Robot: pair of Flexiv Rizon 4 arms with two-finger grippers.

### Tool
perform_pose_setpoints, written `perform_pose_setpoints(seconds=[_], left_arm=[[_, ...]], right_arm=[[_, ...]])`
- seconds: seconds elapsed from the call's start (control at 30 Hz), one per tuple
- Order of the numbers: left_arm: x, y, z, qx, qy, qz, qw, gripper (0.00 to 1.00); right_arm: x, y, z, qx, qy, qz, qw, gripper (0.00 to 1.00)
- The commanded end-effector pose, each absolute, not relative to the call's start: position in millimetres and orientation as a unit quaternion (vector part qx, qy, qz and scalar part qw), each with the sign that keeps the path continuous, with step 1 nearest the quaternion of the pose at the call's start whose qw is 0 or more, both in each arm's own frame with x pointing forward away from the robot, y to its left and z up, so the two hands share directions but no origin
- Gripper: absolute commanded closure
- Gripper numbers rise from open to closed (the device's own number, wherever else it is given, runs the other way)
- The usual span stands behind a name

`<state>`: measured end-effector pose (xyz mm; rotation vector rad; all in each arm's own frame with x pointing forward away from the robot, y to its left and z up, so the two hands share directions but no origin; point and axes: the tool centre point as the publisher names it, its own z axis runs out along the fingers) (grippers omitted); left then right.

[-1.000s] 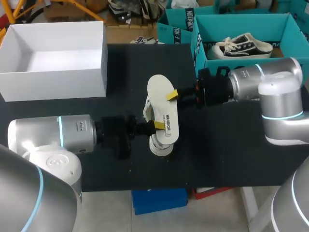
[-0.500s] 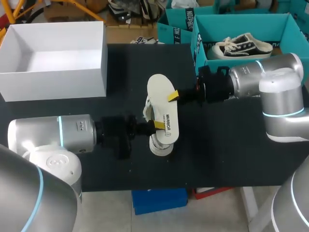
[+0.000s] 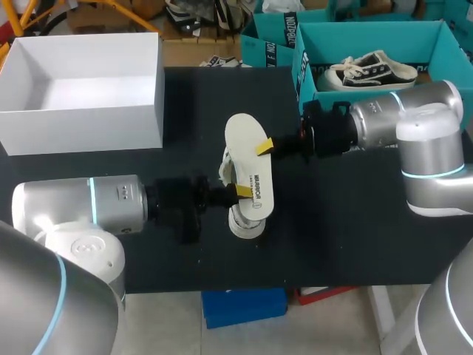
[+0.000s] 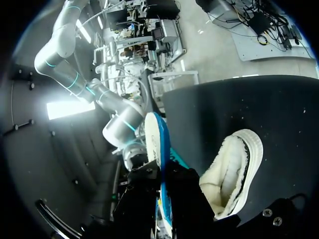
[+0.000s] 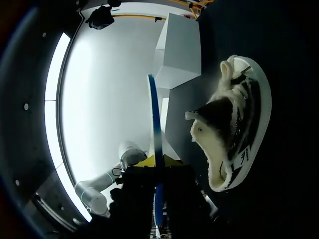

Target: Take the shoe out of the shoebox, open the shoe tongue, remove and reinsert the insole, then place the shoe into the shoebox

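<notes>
**Insole held flat over the shoe, both on the same line**

The insole [image 3: 248, 164] hangs in the air over the middle of the bench [image 3: 355, 237], pinched by both arms. The left gripper [image 3: 241, 192] comes in from the bench's left side and is clamped on the insole's near end. The right gripper [image 3: 264, 146] comes in from the right and is clamped on the edge of its far half.

The shoe [image 3: 244, 223] sits on the bench directly beneath. In the head view the insole covers most of it, and only its near end and a strip along its left flank show.

Reinserting turns on alignment. The insole's long axis runs from the bench's far edge toward its near edge, and the shoe appears to lie along the same line. Both wrist views show the insole edge-on between the fingers with the shoe's fleecy opening off to one side. So the insole's flat face looks toward the opening and is clear of it.

The next move is probably for the left gripper to let go while the right keeps hold of the insole. I cannot tell which end of the shoe is the toe. The left gripper is the nearer to the shoe's exposed near end.

The shoebox [image 3: 81, 129] stands at the far left corner, well apart.
</notes>
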<state>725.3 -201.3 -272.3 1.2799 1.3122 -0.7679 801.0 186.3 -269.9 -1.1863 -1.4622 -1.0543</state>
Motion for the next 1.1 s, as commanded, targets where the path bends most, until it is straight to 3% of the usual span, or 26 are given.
perform_pose_setpoints(seconds=[0.03,0.07,0.1,0.67,1.1], left_arm=[[723,-201,-271,0.540,0.558,-0.320,0.542,1.00],[723,-201,-271,0.539,0.563,-0.316,0.541,0.38],[723,-199,-270,0.539,0.573,-0.306,0.536,0.00],[723,-154,-233,0.599,0.671,-0.153,0.410,0.00],[732,-164,-214,0.641,0.682,-0.088,0.340,0.00]], right_arm=[[803,187,-270,-0.485,-0.598,-0.430,0.472,1.00],[803,187,-270,-0.485,-0.598,-0.430,0.472,1.00],[803,187,-270,-0.485,-0.598,-0.430,0.472,1.00],[803,187,-270,-0.485,-0.598,-0.430,0.472,1.00],[803,187,-270,-0.485,-0.598,-0.430,0.472,1.00]])
